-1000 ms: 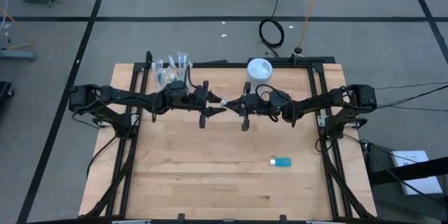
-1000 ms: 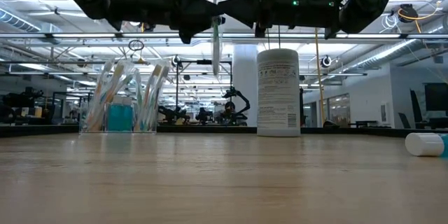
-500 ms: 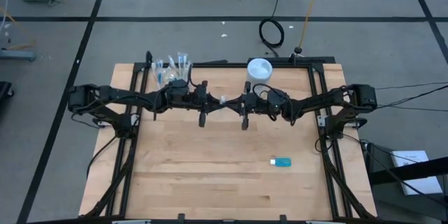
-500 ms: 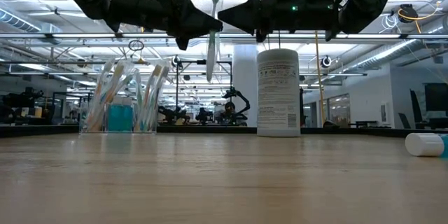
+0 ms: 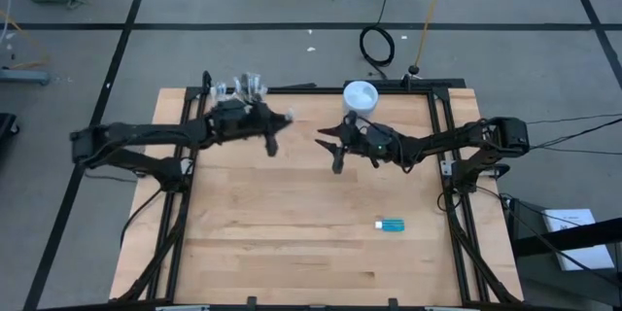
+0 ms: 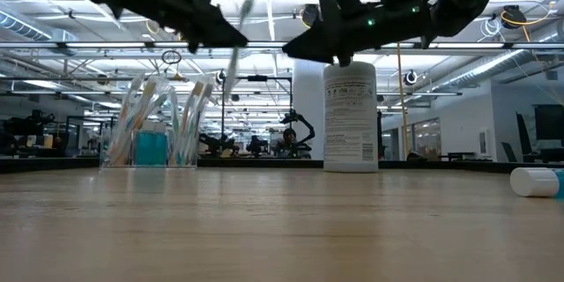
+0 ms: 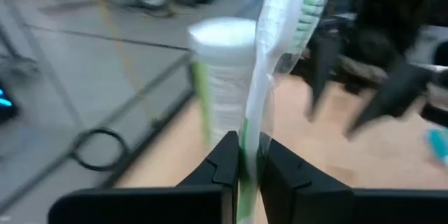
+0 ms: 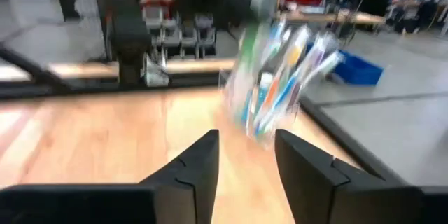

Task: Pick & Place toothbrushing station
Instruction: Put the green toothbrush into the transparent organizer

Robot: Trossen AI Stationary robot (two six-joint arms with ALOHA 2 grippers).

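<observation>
The left gripper has its jaws closed tight around the middle of a toothbrush, which stands up with its green bristle head at the upper end. Gripping near mid-length leaves the lower handle free, which would suit lowering it into the cup. In the high view this gripper hangs above the tabletop toward the far left corner, just beside the clear cup that stands there full of toothbrushes with a blue tube among them. The low view shows the held brush tilted, well above the wood.

The right gripper hangs near the middle of the far edge, close to the white canister, its jaws parted with nothing between them; it faces the cup, probably having no part in this step.

A small blue toothpaste tube lies alone toward the near right corner, likely the next thing to collect.
</observation>
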